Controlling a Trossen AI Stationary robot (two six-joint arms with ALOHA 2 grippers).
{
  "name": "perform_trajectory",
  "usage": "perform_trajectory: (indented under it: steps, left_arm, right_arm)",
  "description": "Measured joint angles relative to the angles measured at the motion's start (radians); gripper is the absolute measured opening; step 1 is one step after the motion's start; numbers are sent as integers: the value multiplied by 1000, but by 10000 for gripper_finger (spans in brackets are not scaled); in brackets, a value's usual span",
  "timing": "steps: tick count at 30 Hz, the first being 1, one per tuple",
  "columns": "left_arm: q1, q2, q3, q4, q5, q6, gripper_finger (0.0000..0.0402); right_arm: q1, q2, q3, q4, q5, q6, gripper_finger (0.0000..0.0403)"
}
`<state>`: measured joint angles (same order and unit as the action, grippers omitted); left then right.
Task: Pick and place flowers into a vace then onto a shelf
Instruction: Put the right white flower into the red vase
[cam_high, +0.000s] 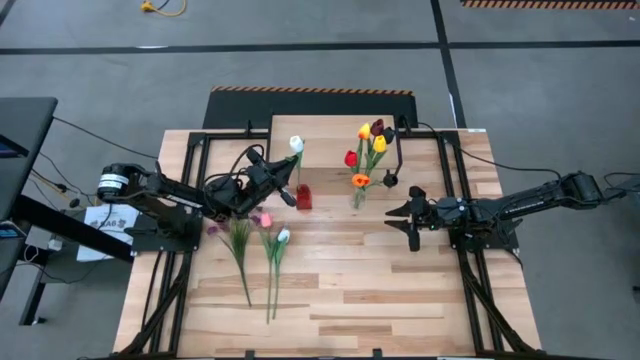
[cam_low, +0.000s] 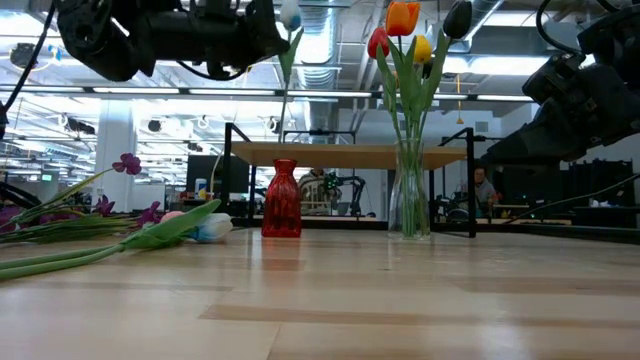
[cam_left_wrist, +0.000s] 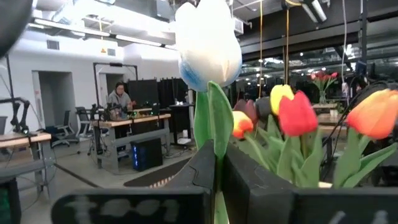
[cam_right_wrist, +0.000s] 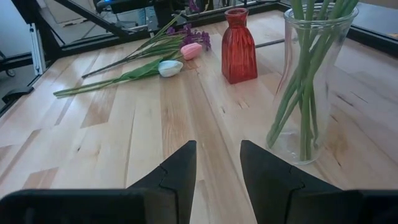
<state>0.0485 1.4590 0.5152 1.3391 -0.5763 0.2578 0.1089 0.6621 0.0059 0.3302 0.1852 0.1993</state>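
Note:
My left gripper is raised above the table's middle, shut on a white tulip that stands upright. The tulip's stem hangs down over the small red vase; whether its lower end is inside the vase's mouth I cannot tell. A clear glass vase to the right of the red one holds several tulips. More flowers lie flat on the table's left half. My right gripper waits open, low at the right, pointing at the vases. My left gripper pinches the white tulip's green stem between its two fingers, just below the bloom and a leaf. The fingers come from the table's left, about level, and lie across the stem. The flower stands upright, bloom above the fingers, stem hanging below, lifted clear of the table.
The shelf, a light wood top on thin black legs, stands at the table's far middle behind both vases. A pink and a white tulip with purple sprigs lie left of the red vase. Bare planks lie near and right.

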Motion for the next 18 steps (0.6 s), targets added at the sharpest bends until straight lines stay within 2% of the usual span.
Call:
perform_trajectory:
  steps: [12,18]
  left_arm:
    - [21,0,0,-21,28,-31,0]
    - [42,0,0,-27,75,-78,0]
  right_arm:
    - [0,0,0,0,0,-16,118]
    - [0,0,0,0,0,-16,118]
